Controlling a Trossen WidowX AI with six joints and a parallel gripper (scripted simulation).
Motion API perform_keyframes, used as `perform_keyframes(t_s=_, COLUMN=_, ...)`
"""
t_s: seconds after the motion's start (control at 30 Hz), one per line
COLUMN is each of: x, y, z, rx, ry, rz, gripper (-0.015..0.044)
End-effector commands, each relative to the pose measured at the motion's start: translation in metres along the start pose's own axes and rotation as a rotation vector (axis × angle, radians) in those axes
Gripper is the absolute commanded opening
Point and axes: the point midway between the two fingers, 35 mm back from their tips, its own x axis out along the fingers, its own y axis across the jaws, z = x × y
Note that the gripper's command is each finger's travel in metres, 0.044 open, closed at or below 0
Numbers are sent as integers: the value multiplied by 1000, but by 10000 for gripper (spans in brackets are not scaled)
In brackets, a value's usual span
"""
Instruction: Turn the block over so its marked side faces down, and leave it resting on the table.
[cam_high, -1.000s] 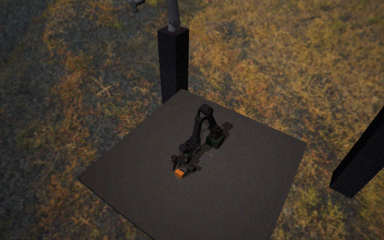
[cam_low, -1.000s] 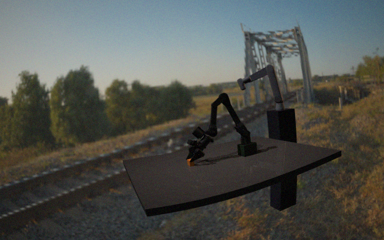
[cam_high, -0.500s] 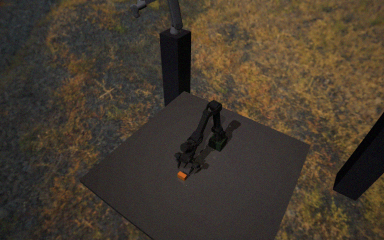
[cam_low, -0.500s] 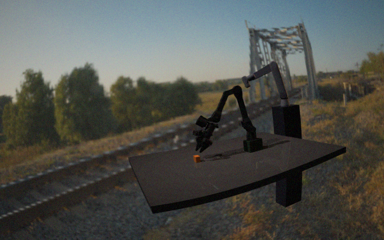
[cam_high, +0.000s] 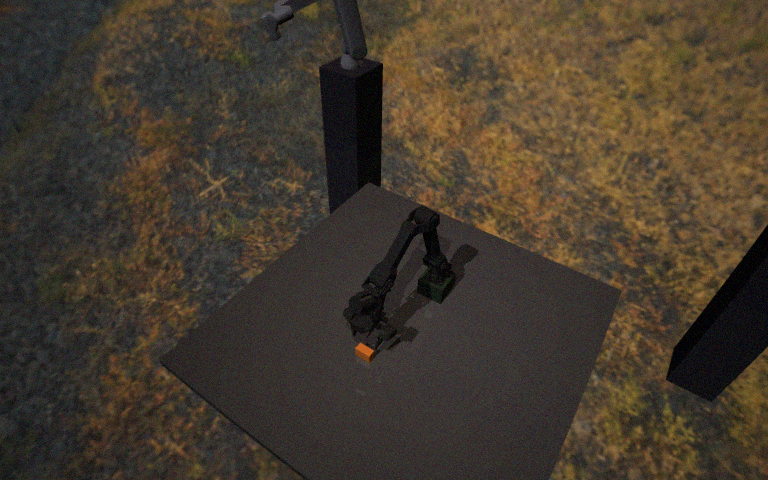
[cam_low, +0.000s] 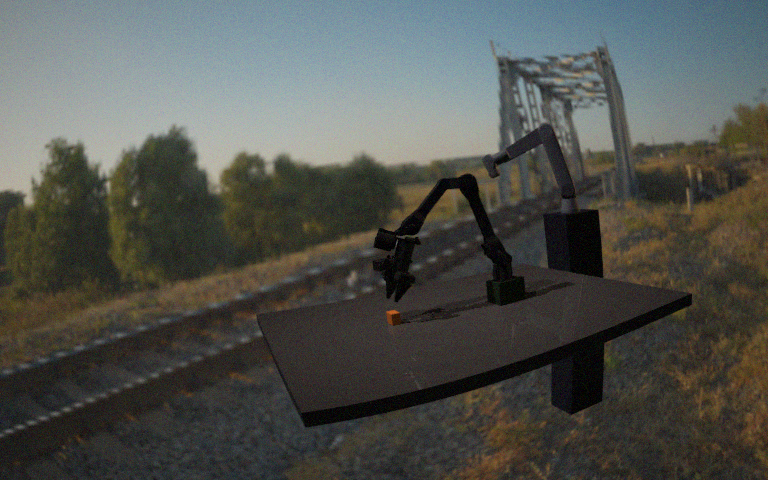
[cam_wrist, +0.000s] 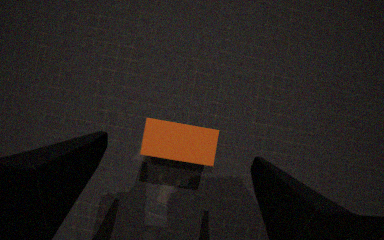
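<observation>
The orange block (cam_high: 364, 352) (cam_low: 393, 317) (cam_wrist: 180, 142) rests on the table (cam_high: 481, 384) (cam_low: 351, 362). Its upper face is plain orange in the wrist view, and no mark shows on the faces in sight. The marked side cannot be made out. My gripper (cam_high: 384, 344) (cam_low: 393, 298) (cam_wrist: 181, 151) is open and empty. It points down, a little above the block. In the wrist view the block lies between the two fingertips in outline, slightly turned, with space at each side and a dark patch just below it.
The arm's green base block (cam_high: 435, 285) (cam_low: 505, 290) stands on the table behind the gripper. A grey second arm (cam_high: 352, 33) (cam_low: 557, 158) stands on a dark pillar (cam_high: 351, 130) (cam_low: 573, 243) beyond the table. Another dark pillar (cam_high: 722, 328) stands off the table's right side in the top view.
</observation>
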Motion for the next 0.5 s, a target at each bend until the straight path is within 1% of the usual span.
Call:
perform_keyframes(t_s=0.0, x=-5, y=1, z=17, rx=5, ry=189, rz=-6, gripper=440)
perform_keyframes(t_s=0.23, x=-19, y=2, z=26, rx=-2, ry=395, rz=-14, gripper=440)
perform_keyframes(t_s=0.47, x=-20, y=2, z=26, rx=-3, ry=400, rz=-14, gripper=440)
